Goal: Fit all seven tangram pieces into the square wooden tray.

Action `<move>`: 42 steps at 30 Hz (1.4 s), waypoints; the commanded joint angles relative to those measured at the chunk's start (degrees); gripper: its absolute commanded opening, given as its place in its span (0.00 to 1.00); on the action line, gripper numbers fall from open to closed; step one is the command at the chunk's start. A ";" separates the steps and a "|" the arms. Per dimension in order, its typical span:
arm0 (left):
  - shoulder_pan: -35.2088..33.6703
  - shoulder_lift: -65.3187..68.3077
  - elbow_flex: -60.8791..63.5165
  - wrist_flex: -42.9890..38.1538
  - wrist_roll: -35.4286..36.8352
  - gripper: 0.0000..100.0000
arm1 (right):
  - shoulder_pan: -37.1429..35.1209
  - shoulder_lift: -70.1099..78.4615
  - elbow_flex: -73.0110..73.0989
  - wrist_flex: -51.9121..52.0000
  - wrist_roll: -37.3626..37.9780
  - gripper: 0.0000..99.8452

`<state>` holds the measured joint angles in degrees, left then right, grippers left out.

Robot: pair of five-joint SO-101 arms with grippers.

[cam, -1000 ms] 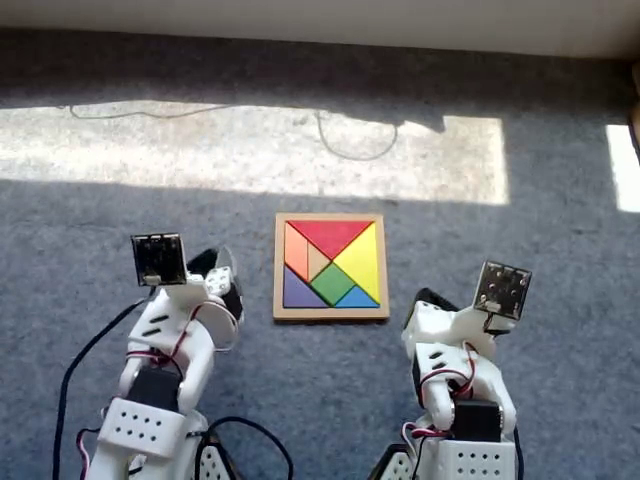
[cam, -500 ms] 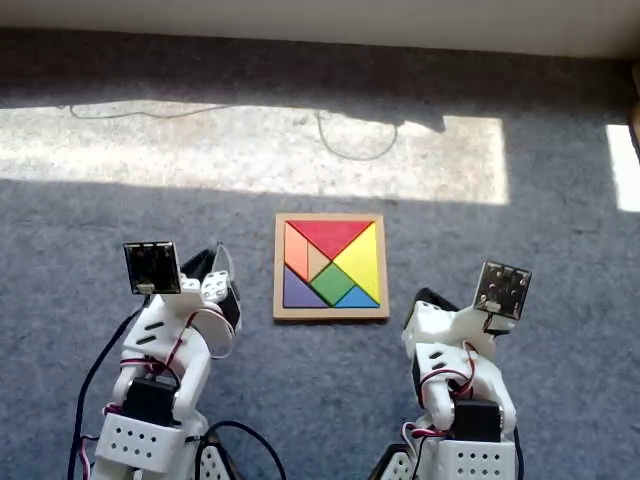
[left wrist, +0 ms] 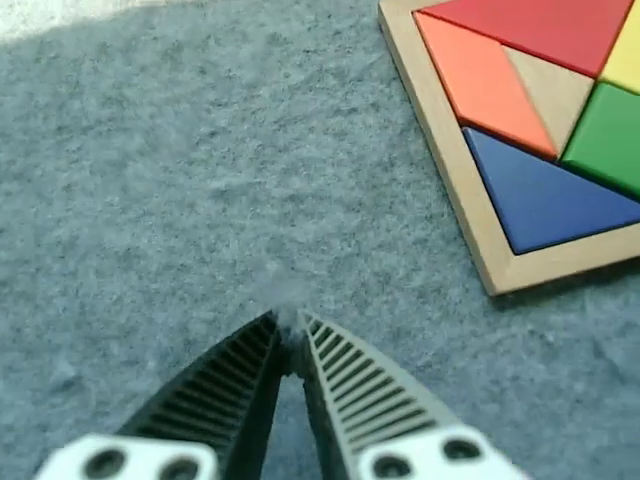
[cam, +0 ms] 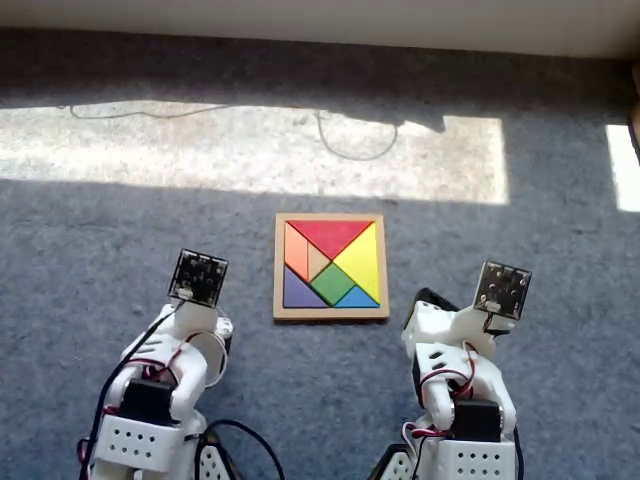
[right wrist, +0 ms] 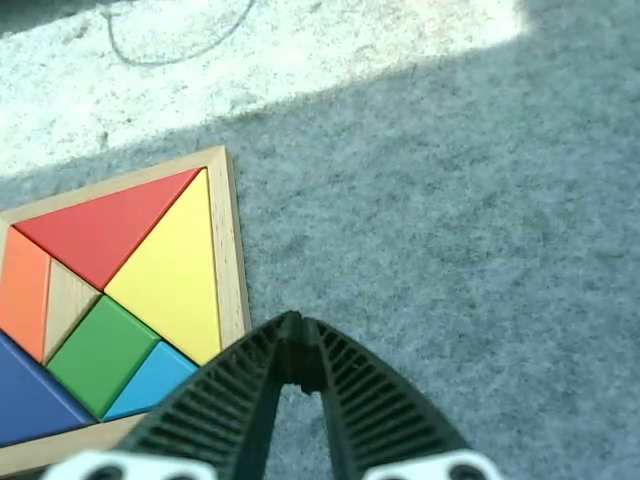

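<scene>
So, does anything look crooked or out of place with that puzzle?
Nothing stands out. All seven tangram pieces lie flat inside the wooden tray, filling the square with no visible gaps. The left gripper and right gripper are shut and empty, clear of it.

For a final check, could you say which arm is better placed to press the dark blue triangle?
Left, likely: the dark blue triangle fills the tray corner nearest the shut, empty left gripper; the right gripper is across the tray.
</scene>
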<state>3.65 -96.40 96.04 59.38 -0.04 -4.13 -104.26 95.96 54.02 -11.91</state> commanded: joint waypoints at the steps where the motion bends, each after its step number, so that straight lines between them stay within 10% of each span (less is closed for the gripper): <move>1: -5.76 -0.75 1.63 1.05 -0.70 0.01 | 0.66 -0.92 6.81 0.22 0.70 0.00; 26: -12.09 -0.84 -1.19 9.32 -0.44 0.01 | -4.35 -0.92 6.73 14.37 0.79 0.01; 42: -9.98 -0.84 1.45 8.88 -0.70 0.01 | -4.88 -0.92 7.16 17.45 19.25 0.01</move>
<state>-7.52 -96.66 96.04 68.44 -0.13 -8.53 -104.26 95.96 70.64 6.81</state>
